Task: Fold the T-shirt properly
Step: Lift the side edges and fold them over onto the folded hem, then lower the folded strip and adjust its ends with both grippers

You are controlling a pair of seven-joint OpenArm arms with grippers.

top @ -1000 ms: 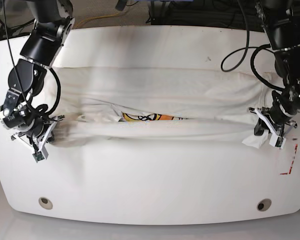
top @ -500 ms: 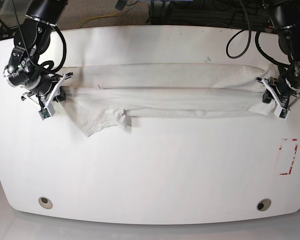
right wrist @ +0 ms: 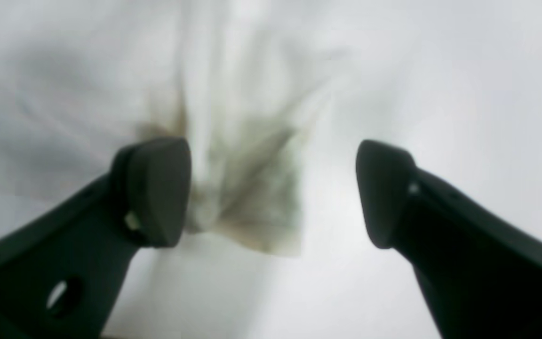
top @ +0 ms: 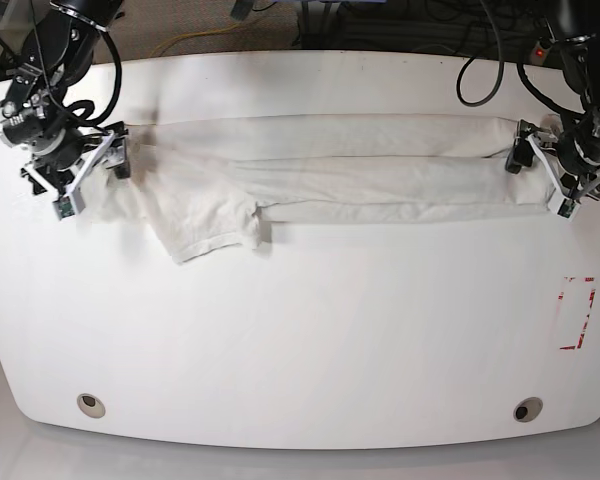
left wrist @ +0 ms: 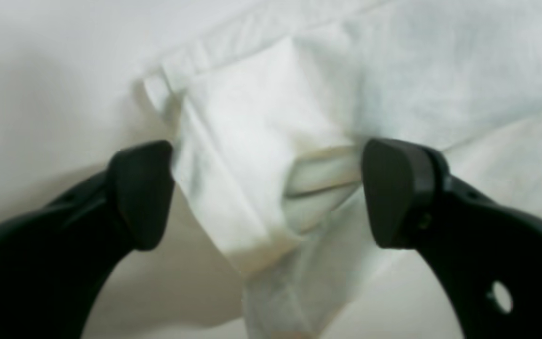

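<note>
The off-white T-shirt (top: 360, 165) lies as a long folded band across the far half of the white table (top: 310, 340). One sleeve (top: 212, 232) sticks out toward me at its left end, and no print shows. My left gripper (top: 542, 172) stands at the band's right end. In the left wrist view it (left wrist: 268, 193) is open, with a loose folded corner of the T-shirt (left wrist: 261, 117) lying between the spread fingers. My right gripper (top: 93, 178) is at the band's left end. It (right wrist: 271, 193) is also open, with crumpled cloth (right wrist: 247, 188) beside one fingertip (right wrist: 158, 188).
A red-outlined rectangle (top: 577, 312) is marked on the table at the right. Two round holes (top: 91, 405) (top: 526, 409) sit near the front edge. Dark cables (top: 485, 70) hang behind the table's far edge.
Both arms carried the shirt's ends away from me toward the far side, folding the band over and hiding the orange print. Both grippers then opened and let the cloth go.
</note>
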